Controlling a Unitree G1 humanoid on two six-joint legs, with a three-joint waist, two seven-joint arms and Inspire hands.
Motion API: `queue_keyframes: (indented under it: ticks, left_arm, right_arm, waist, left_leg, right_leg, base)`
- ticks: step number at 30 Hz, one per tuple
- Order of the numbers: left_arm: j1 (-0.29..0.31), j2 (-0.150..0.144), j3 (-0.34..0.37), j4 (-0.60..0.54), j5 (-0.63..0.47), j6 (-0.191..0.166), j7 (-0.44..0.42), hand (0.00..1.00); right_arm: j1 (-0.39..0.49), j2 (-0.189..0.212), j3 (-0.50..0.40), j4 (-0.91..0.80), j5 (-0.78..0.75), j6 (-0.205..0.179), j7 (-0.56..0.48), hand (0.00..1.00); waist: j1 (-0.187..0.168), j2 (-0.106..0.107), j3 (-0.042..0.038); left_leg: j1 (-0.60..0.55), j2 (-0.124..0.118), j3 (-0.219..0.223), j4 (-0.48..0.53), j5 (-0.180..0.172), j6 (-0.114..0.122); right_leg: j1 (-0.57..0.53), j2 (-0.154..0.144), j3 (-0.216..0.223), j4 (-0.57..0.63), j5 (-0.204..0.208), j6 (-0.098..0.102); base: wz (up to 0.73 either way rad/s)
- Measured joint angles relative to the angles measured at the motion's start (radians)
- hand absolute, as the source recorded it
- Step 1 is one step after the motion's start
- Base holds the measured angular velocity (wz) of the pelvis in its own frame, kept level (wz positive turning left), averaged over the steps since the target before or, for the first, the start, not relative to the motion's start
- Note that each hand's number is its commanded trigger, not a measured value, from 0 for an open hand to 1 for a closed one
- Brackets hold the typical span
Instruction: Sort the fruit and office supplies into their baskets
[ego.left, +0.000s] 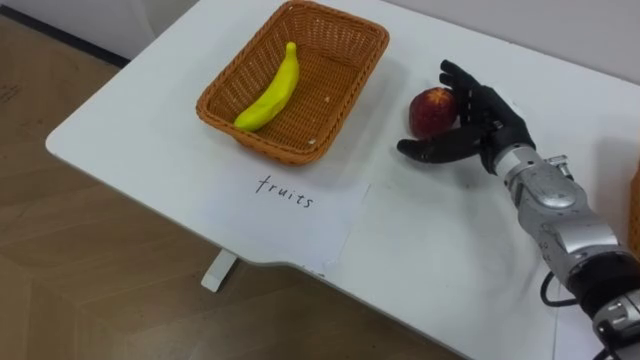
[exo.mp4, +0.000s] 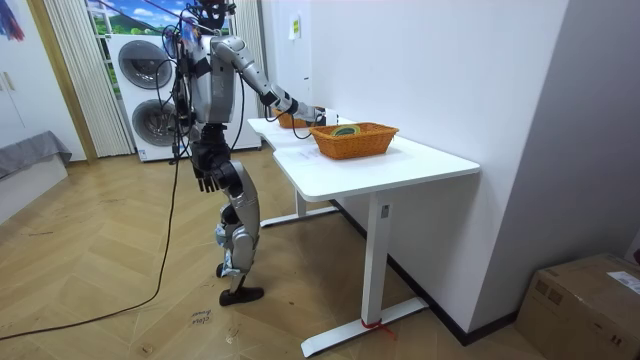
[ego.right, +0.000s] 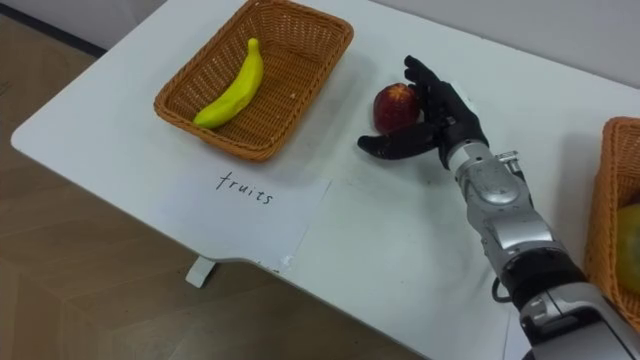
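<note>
Reached round red apple (ego.left: 432, 110) at centre right with right hand (ego.left: 482, 125), just right of wicker basket (ego.left: 262, 144) holding yellow banana (ego.left: 270, 96).

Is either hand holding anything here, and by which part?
The right hand is not yet holding the red apple but is open round its right side, fingers behind, thumb in front. The apple is resting, not lifted. The left hand hangs by the hip.
</note>
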Motion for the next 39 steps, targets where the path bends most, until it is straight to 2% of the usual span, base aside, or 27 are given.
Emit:
queue_keyframes:
  ticks: [8, 11, 12, 13, 14, 19, 23, 29, 39]
  left_arm:
    - [-0.001, 0.000, 0.000, 0.006, 0.001, 0.000, 0.001, 0.00]
    - [-0.001, 0.000, 0.001, 0.019, 0.001, 0.000, -0.002, 0.00]
    - [-0.001, 0.000, 0.001, 0.022, 0.001, 0.000, -0.004, 0.00]
    - [-0.001, 0.000, 0.001, 0.021, 0.001, 0.001, -0.004, 0.00]
    - [0.000, 0.000, 0.001, 0.021, 0.001, 0.001, -0.004, 0.00]
    - [-0.001, 0.000, 0.000, 0.022, 0.000, 0.002, -0.004, 0.00]
    - [-0.001, 0.000, 0.000, 0.024, 0.001, 0.003, -0.005, 0.00]
    - [-0.001, 0.000, 0.000, 0.024, 0.001, 0.018, -0.010, 0.00]
    - [-0.020, 0.001, 0.001, 0.024, 0.001, 0.022, -0.011, 0.00]
  right_arm:
    - [0.000, 0.000, 0.009, 0.000, -0.012, 0.000, -0.008, 0.00]
    - [0.000, 0.000, 0.007, 0.000, -0.095, 0.000, -0.008, 0.00]
    - [0.000, -0.001, 0.007, 0.001, -0.124, 0.000, -0.009, 0.62]
    - [0.000, -0.002, 0.007, 0.001, -0.136, 0.000, -0.009, 0.94]
    - [-0.001, -0.001, 0.006, 0.000, -0.171, 0.000, -0.010, 1.00]
    - [-0.011, -0.010, 0.007, 0.001, -0.310, 0.002, -0.059, 1.00]
    - [-0.021, -0.013, 0.010, -0.001, -0.398, 0.013, -0.073, 1.00]
    - [-0.051, -0.015, 0.009, 0.001, -0.436, 0.055, -0.099, 1.00]
    - [-0.055, -0.017, 0.020, -0.009, -0.418, 0.085, -0.094, 1.00]
  waist:
    - [0.000, -0.003, -0.0008]
    - [-0.004, -0.003, -0.0004]
    - [-0.004, -0.003, -0.0003]
    - [-0.003, -0.002, -0.0003]
    - [-0.003, -0.002, -0.0002]
    - [0.002, -0.003, -0.0001]
    - [0.001, -0.013, 0.0025]
    - [0.005, -0.025, 0.0006]
    - [0.018, -0.027, 0.0003]
  left_leg:
    - [-0.001, 0.000, -0.001, 0.001, 0.001, -0.001]
    - [-0.001, 0.001, -0.003, 0.005, 0.001, -0.001]
    - [-0.001, 0.001, -0.002, 0.005, 0.001, -0.001]
    - [-0.001, 0.001, -0.002, 0.005, 0.001, -0.001]
    - [-0.001, 0.001, -0.002, 0.005, 0.001, -0.001]
    - [-0.001, 0.000, 0.000, -0.003, 0.001, -0.001]
    - [-0.001, 0.000, 0.000, -0.006, 0.002, -0.002]
    - [-0.004, 0.000, -0.001, -0.006, 0.002, -0.002]
    - [-0.001, -0.001, -0.001, -0.016, 0.002, -0.003]
  right_leg:
    - [0.001, -0.001, -0.004, -0.002, 0.000, 0.000]
    - [0.008, -0.005, -0.024, -0.005, 0.000, -0.001]
    - [0.008, -0.006, -0.026, -0.005, 0.000, -0.001]
    - [0.008, -0.006, -0.026, -0.005, 0.000, -0.001]
    - [0.008, -0.006, -0.026, -0.005, 0.000, -0.001]
    - [0.004, -0.007, -0.026, -0.004, -0.002, -0.002]
    - [0.004, -0.007, -0.026, -0.004, -0.003, -0.003]
    - [0.011, 0.001, -0.037, -0.019, -0.003, -0.002]
    - [0.012, -0.006, -0.040, -0.021, -0.004, -0.001]
  base:
    - [0.00]
    - [0.07]
    - [0.06]
    - [0.00]
    - [0.00]
    - [0.00]
    - [0.00]
    - [0.05]
    - [0.00]
